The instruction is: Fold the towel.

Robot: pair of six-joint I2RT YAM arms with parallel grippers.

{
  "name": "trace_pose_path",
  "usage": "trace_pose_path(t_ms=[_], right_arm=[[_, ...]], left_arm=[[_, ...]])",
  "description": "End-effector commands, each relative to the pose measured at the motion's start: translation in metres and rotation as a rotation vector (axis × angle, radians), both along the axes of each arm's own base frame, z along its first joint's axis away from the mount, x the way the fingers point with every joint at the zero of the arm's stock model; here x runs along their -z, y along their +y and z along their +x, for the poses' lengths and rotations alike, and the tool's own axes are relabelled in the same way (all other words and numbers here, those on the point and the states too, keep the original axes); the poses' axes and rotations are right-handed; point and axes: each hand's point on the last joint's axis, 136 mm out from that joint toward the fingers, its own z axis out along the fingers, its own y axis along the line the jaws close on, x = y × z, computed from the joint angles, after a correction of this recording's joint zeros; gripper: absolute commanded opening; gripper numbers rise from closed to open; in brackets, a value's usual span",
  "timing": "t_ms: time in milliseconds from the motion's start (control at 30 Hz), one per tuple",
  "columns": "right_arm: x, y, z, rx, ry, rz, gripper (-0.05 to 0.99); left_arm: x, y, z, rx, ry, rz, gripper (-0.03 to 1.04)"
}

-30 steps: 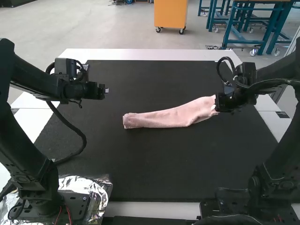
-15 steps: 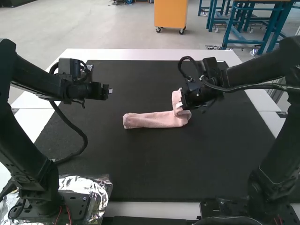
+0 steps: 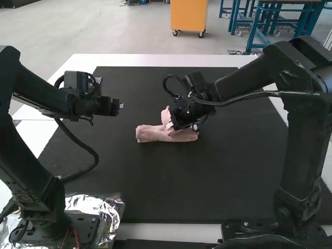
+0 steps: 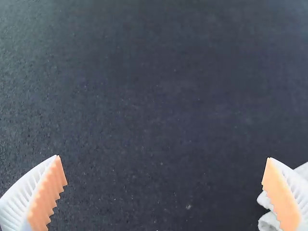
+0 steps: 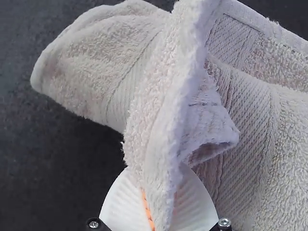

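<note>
1. The left arm rises near the tabletop's (image 3: 155,59) near left corner, bends high, and sends its forearm inward over the left side. Its wrist is roughly level, with the left end effector (image 3: 121,105) pointing toward the right edge.
2. In its wrist view, the left end effector (image 4: 163,158) has its fingers spread wide, with nothing between them. A pale edge of cloth (image 4: 270,222) shows beside one finger.
3. The right arm stands near the near right corner, upper arm upright, elbow high. Its forearm crosses the right side and slopes down to the middle, where the right end effector (image 3: 182,127) angles down at the towel (image 3: 150,134).
4. The right end effector (image 5: 161,175) has its fingers drawn together, pinching a raised fold of the towel.
5. The towel lies on the black mat (image 3: 171,181), about midway between the left and right edges, nearer the far edge. It is a narrow, layered strip, its long axis roughly parallel to the far edge. One end points toward the left edge; the held flap stands up and leans toward the far edge.
</note>
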Motion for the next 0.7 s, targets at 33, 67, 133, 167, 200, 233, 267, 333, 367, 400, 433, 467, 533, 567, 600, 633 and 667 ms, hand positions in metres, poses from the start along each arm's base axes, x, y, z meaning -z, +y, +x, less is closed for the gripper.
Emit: trace_pose_path(t_ms=[33,67,133,167,200,233,267,333,367,400,433,467,533,567,600,633,667], right_arm=[[-0.010,0.027,0.007,-0.033,-0.034,0.022,-0.02],[-0.008,0.032,0.007,-0.040,-0.034,0.023,-0.02],[-0.008,0.041,0.007,-0.059,-0.038,0.025,-0.02],[-0.009,0.047,0.006,-0.073,-0.038,0.035,-0.02],[-0.011,0.054,0.004,-0.091,-0.032,0.048,-0.02],[-0.013,0.061,0.001,-0.113,-0.026,0.066,-0.01],[-0.017,0.068,-0.001,-0.130,-0.021,0.077,0.05],[-0.027,0.079,-0.007,-0.168,-0.020,0.096,0.25],[-0.031,0.083,-0.009,-0.181,-0.014,0.106,0.37],[-0.037,0.085,-0.012,-0.195,-0.009,0.112,0.46],[-0.043,0.085,-0.013,-0.205,-0.010,0.112,0.56],[-0.051,0.084,-0.014,-0.216,-0.024,0.111,0.63],[-0.070,0.080,-0.011,-0.221,-0.073,0.115,0.71],[-0.078,0.078,-0.010,-0.217,-0.089,0.124,0.71],[-0.087,0.074,-0.009,-0.209,-0.104,0.133,0.70],[-0.092,0.071,-0.008,-0.207,-0.117,0.149,0.57],[-0.098,0.069,-0.006,-0.207,-0.138,0.171,0.37]], left_arm=[[-0.009,0.014,-0.001,-0.037,-0.031,0.008,0.96],[-0.009,0.017,-0.001,-0.043,-0.031,0.008,0.96],[-0.007,0.022,-0.001,-0.055,-0.027,0.008,0.96],[-0.006,0.024,-0.002,-0.060,-0.024,0.008,0.96],[-0.006,0.026,-0.002,-0.064,-0.022,0.011,0.96],[-0.006,0.027,-0.002,-0.067,-0.022,0.011,0.96],[-0.006,0.028,-0.002,-0.069,-0.019,0.011,0.96],[-0.007,0.031,-0.002,-0.074,-0.023,0.012,0.96],[-0.006,0.031,-0.002,-0.074,-0.021,0.011,0.96],[-0.006,0.032,-0.002,-0.076,-0.021,0.011,0.96],[-0.008,0.032,-0.002,-0.076,-0.024,0.011,0.96],[-0.009,0.032,-0.002,-0.077,-0.027,0.010,0.96],[-0.012,0.031,-0.002,-0.075,-0.035,0.010,0.96],[-0.012,0.030,-0.002,-0.072,-0.035,0.010,0.96],[-0.014,0.030,-0.002,-0.074,-0.039,0.010,0.96],[-0.015,0.030,-0.002,-0.073,-0.042,0.009,0.96],[-0.015,0.030,-0.002,-0.073,-0.042,0.009,0.96]])
